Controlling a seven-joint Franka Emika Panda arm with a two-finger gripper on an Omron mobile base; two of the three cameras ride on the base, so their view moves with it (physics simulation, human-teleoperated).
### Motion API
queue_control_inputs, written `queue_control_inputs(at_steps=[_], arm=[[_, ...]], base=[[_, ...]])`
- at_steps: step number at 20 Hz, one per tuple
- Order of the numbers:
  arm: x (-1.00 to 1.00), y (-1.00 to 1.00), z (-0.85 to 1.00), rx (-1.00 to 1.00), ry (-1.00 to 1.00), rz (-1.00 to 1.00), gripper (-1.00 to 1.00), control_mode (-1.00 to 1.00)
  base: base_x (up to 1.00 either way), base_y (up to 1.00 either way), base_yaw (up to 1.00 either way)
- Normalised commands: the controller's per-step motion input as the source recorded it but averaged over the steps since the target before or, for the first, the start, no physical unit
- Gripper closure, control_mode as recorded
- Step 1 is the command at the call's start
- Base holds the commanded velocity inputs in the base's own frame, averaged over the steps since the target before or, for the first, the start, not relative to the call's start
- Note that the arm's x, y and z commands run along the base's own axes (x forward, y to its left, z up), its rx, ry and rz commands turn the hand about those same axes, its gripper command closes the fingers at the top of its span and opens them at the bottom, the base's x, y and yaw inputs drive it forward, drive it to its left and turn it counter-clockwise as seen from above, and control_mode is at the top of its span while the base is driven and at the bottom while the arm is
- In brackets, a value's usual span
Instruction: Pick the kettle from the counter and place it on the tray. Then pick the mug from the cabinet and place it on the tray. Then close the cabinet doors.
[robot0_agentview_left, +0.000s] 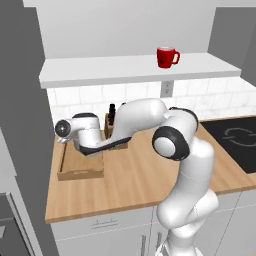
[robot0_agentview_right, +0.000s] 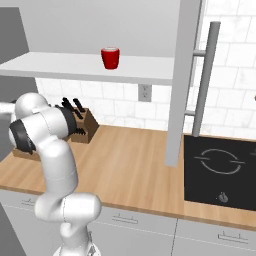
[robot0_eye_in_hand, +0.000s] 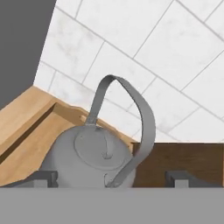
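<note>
The cabinet (robot0_agentview_left: 135, 67) stands open above the surface (robot0_agentview_left: 135, 175). The tray (robot0_agentview_left: 80, 167) lies at the surface's left end. The kettle (robot0_eye_in_hand: 87, 157) sits in it, beyond the spread fingertips (robot0_eye_in_hand: 41, 178) of the claw (robot0_eye_in_hand: 109, 179). The mug (robot0_agentview_left: 166, 57) stands on the cabinet floor.

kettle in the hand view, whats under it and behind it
The kettle sits on the wooden tray. Behind it are the tray's far rim, white wall tiles and a dark brown knife block. The tray floor directly beneath is covered.
</note>
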Motion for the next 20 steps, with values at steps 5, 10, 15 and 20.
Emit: queue_control_inputs(at_steps=[5, 10, 15, 20], arm=[[-0.07, -0.02, 0.28, -0.01, -0.03, -0.05, -1.0, -1.0], [-0.27, 0.0, 0.23, -0.01, -0.02, -0.12, -1.0, -1.0], [-0.51, -0.01, 0.08, 0.0, 0.0, -0.19, -1.0, -1.0], [-0.49, -0.17, 0.08, 0.0, 0.0, -0.21, -1.0, -1.0]], base=[[0.0, 0.0, 0.0], [0.0, 0.0, 0.0], [0.0, 0.0, 0.0], [0.0, 0.0, 0.0]])
